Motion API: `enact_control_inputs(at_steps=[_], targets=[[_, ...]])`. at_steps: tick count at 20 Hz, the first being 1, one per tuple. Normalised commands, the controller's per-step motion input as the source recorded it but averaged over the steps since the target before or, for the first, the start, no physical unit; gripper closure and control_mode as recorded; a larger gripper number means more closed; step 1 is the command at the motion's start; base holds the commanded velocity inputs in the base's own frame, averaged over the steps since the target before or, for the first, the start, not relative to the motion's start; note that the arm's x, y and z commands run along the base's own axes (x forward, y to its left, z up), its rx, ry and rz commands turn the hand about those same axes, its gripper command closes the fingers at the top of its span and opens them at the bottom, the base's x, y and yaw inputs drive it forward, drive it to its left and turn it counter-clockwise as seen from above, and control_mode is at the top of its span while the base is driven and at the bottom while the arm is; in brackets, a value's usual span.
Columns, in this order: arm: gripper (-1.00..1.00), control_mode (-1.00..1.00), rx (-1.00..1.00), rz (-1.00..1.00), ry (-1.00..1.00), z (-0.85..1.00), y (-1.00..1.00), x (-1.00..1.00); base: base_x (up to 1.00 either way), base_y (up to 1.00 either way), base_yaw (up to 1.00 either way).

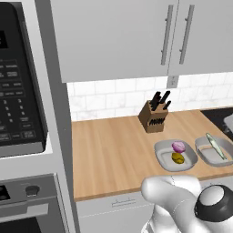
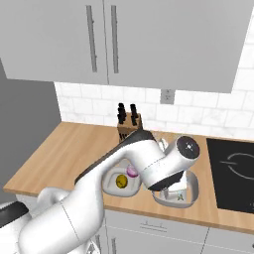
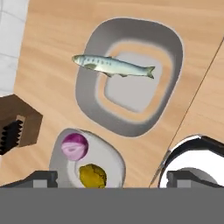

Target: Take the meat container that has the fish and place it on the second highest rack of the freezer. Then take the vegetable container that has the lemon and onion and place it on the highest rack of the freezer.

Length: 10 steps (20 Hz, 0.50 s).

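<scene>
Two shallow grey trays sit side by side on a wooden counter (image 1: 113, 150), near its front edge. The meat container (image 3: 170, 57) holds a slim silvery fish (image 3: 114, 65) lying across one side, over the rim. Beside it, the vegetable container (image 3: 111, 159) holds a purple onion (image 3: 74, 146) and a yellow lemon (image 3: 92, 176), close together. A knife block (image 1: 152, 117) stands behind them by the tiled wall. The gripper (image 3: 113, 178) hangs above the trays with its jaws spread wide, holding nothing. An oven column (image 1: 22, 113) rises at the counter's left end.
</scene>
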Motion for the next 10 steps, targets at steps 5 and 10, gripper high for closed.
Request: enact_control_inputs(at_steps=[5,10], targets=[[-1.0,-1.0,0.06,-0.41,0.11,-0.54,-0.85,0.05,0.0,0.0,0.0],[-1.0,-1.0,0.02,-0.34,0.11,-0.58,-0.42,-0.12,0.0,0.0,0.0]])
